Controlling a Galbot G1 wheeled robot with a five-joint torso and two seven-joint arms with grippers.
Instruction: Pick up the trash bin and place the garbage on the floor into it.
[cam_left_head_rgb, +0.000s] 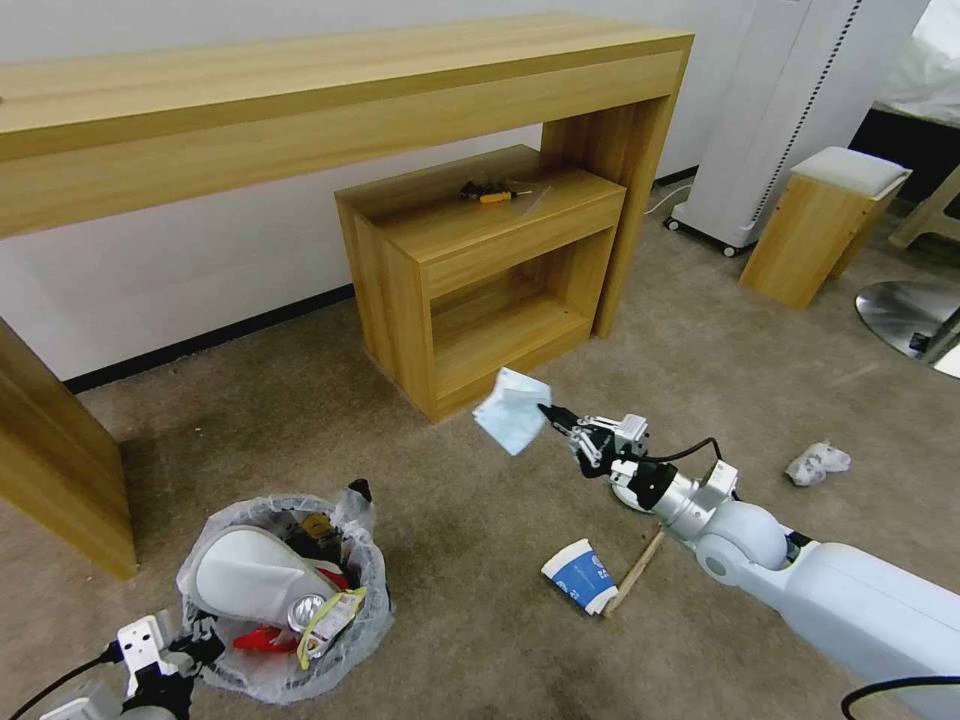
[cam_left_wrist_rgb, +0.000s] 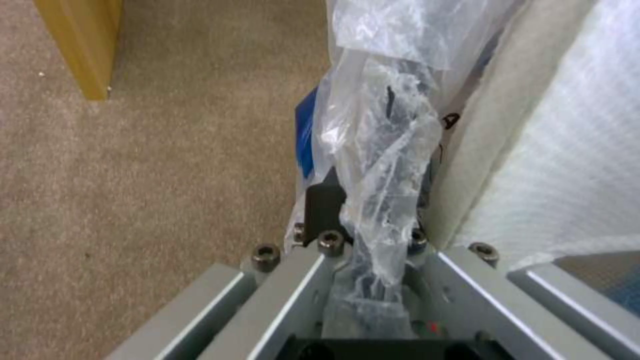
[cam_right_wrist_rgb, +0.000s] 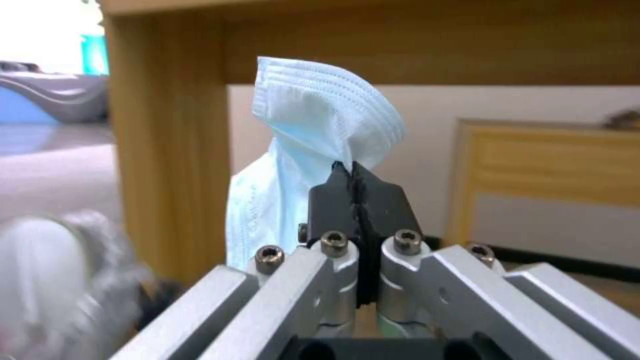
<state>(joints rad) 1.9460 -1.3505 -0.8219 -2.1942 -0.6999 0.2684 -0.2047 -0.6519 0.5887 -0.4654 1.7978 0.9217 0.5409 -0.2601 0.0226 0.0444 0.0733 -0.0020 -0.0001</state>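
The right gripper (cam_left_head_rgb: 552, 414) hangs above open floor (cam_left_head_rgb: 500, 620), its jaws pinched on a corner of a pale blue face mask (cam_left_head_rgb: 512, 410) that dangles clear, in front of the low shelf unit (cam_left_head_rgb: 480, 270). The bin (cam_left_head_rgb: 285, 595) stands well to its left, near the worktop leg (cam_left_head_rgb: 60, 470), already holding a slipper (cam_left_head_rgb: 255, 578), a can and wrappers. The left gripper (cam_left_wrist_rgb: 363, 235) has its jaws clamped on the bin's rim and liner. A paper cup (cam_left_head_rgb: 582, 575), stick (cam_left_head_rgb: 633, 572) and white wad (cam_left_head_rgb: 818, 463) lie on the carpet.
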